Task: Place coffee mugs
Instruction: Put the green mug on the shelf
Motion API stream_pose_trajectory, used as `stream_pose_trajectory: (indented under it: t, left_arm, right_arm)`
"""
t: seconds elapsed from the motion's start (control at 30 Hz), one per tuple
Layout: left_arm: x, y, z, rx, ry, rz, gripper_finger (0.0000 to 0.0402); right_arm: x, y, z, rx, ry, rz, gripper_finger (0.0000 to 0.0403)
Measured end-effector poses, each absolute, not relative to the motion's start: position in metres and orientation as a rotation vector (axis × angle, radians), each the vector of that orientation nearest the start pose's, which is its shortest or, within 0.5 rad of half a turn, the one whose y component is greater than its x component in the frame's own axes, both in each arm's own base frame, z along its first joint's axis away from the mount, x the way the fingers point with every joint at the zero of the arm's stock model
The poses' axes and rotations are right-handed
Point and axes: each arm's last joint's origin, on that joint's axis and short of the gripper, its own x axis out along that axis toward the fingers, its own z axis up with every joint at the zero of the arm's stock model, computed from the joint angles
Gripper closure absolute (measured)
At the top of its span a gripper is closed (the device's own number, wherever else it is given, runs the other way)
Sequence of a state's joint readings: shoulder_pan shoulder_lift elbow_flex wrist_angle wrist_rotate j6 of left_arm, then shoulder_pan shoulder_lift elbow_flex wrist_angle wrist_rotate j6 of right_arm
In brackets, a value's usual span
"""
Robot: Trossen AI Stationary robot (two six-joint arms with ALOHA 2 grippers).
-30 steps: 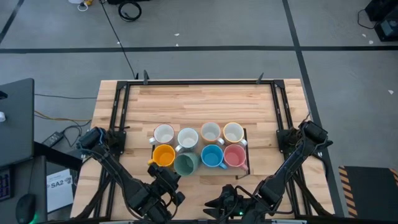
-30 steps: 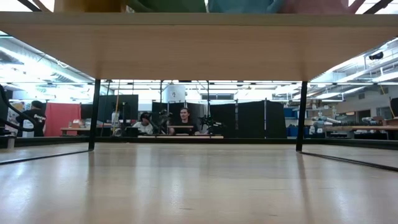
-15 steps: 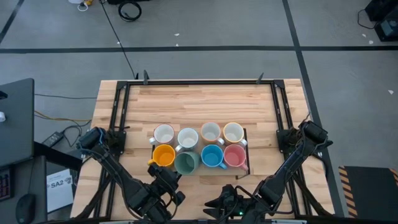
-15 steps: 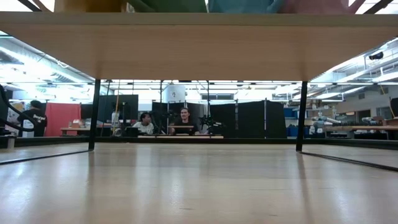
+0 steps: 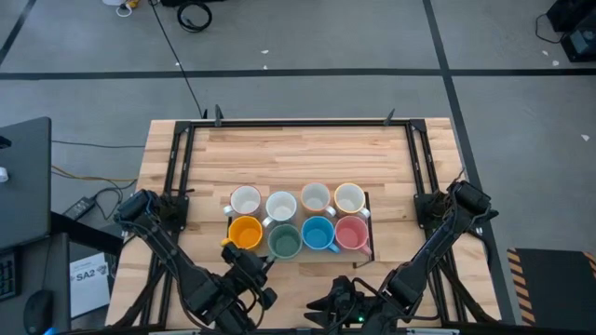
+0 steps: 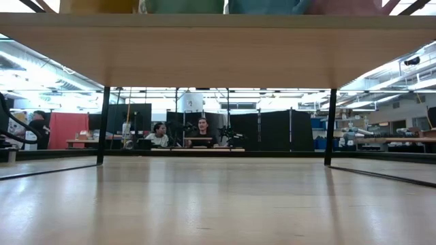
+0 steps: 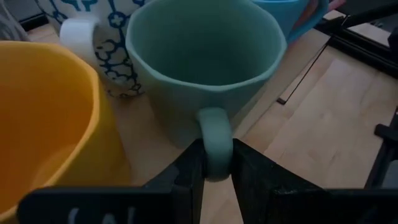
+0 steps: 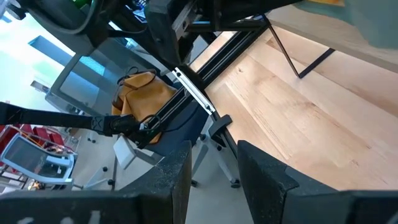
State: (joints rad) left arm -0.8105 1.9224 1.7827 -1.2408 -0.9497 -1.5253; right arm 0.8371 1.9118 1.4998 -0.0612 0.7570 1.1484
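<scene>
At lower centre of the high view, the left claw (image 7: 216, 171) pinches the green mug's (image 5: 283, 243) handle (orange mug (image 5: 245, 232) close alongside). A careless pull could knock that neighbour. The right claw (image 8: 212, 163) idles open.

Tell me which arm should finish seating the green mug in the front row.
Left. The left gripper has its fingers on either side of the green mug's handle, between the orange mug and blue mug. The right gripper holds nothing and points off the table edge.

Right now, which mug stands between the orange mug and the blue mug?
The green mug stands between the orange mug and the blue mug, seen in the high view.
</scene>
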Motion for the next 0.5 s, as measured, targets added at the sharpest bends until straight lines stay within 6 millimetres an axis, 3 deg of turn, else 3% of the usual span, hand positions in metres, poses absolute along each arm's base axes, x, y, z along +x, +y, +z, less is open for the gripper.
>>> stream_pose_trajectory:
  t: [0.5]
  left_arm:
    - [0.2772, -0.2566, 0.2936, -0.338, 0.549, 0.659, 0.0322]
  right_arm:
    - [0.3066, 0.3104, 0.2687, 0.799, 0.328, -0.116, 0.0268]
